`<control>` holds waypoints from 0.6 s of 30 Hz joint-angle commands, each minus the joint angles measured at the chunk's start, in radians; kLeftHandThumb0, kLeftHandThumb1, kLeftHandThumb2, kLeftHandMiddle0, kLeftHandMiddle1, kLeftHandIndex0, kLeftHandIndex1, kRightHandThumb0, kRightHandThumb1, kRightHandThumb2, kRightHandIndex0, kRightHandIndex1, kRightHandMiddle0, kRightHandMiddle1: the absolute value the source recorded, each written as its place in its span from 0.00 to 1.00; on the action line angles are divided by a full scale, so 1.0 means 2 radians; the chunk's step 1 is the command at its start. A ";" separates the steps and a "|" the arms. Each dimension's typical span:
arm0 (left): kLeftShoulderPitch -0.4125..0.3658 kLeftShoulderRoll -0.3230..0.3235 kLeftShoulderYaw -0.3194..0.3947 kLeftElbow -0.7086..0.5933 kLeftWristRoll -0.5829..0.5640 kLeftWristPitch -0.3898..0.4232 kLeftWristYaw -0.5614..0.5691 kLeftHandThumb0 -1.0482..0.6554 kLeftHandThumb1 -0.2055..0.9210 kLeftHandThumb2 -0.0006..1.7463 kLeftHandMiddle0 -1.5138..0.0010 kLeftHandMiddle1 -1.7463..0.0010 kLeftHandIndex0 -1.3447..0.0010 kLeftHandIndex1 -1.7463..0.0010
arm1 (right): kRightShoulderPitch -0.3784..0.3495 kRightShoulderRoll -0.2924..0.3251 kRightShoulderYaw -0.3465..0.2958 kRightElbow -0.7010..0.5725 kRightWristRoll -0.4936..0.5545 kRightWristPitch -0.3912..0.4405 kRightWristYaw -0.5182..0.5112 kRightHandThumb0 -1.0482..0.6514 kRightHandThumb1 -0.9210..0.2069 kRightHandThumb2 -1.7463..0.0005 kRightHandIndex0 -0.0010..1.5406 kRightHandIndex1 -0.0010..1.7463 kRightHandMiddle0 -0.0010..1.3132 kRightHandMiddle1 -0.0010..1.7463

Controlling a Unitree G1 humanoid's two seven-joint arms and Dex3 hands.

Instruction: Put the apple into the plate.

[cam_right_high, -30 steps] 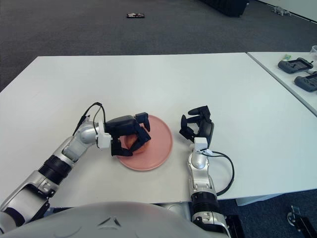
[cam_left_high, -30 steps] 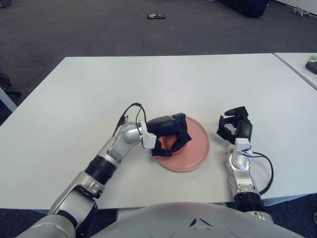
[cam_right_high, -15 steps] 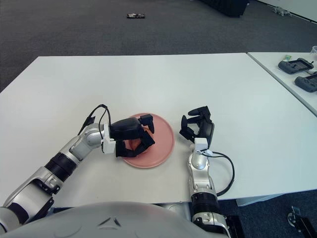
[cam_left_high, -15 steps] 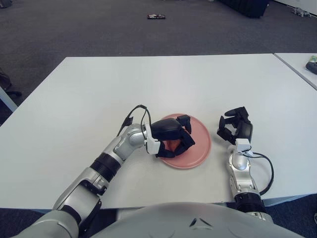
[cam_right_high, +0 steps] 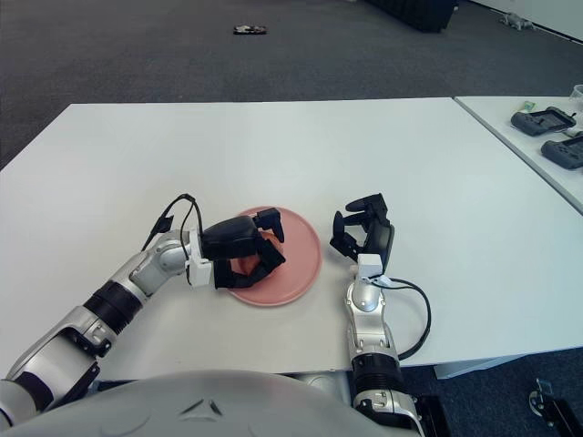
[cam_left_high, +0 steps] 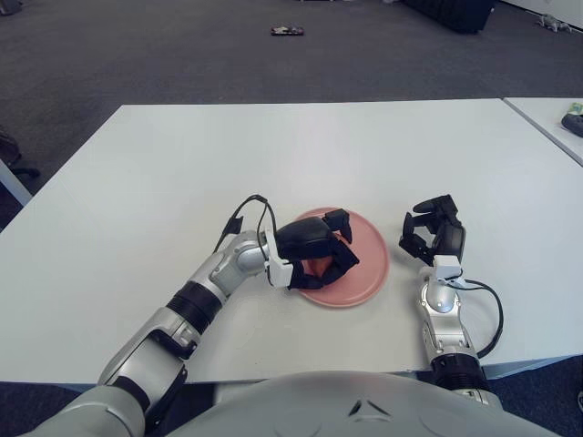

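A pink plate lies on the white table near its front edge. My left hand is over the plate's left half, its black fingers curled around a red apple that sits low on the plate. Only a small part of the apple shows between the fingers. My right hand is upright to the right of the plate, apart from it, with its fingers curled and nothing in them.
A second white table at the right holds dark controllers. A small dark object lies on the grey carpet far behind. A black cable loops by my right wrist.
My left hand has shifted a little to the right with the apple, further over the plate, and has settled. The plate has slid slightly right. The right hand has not moved.
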 commanded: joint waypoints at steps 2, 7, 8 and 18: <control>0.009 0.008 -0.006 0.005 0.007 0.019 -0.010 0.60 0.24 0.89 0.48 0.00 0.49 0.07 | 0.006 -0.002 0.002 0.015 -0.008 -0.002 -0.005 0.38 0.31 0.43 0.42 0.83 0.31 1.00; 0.011 0.008 -0.005 0.001 0.005 0.029 -0.010 0.61 0.31 0.84 0.56 0.00 0.52 0.08 | 0.006 -0.002 0.003 0.015 -0.010 0.001 -0.007 0.38 0.31 0.43 0.43 0.83 0.31 1.00; 0.011 0.008 -0.004 0.000 0.005 0.030 -0.010 0.61 0.32 0.84 0.57 0.00 0.52 0.07 | 0.006 -0.002 0.003 0.014 -0.010 0.001 -0.007 0.38 0.31 0.43 0.43 0.83 0.31 1.00; 0.017 0.011 0.002 -0.009 0.046 0.024 0.038 0.61 0.53 0.69 0.73 0.06 0.59 0.01 | 0.012 -0.002 0.007 0.001 -0.006 0.016 0.001 0.38 0.30 0.43 0.42 0.84 0.31 1.00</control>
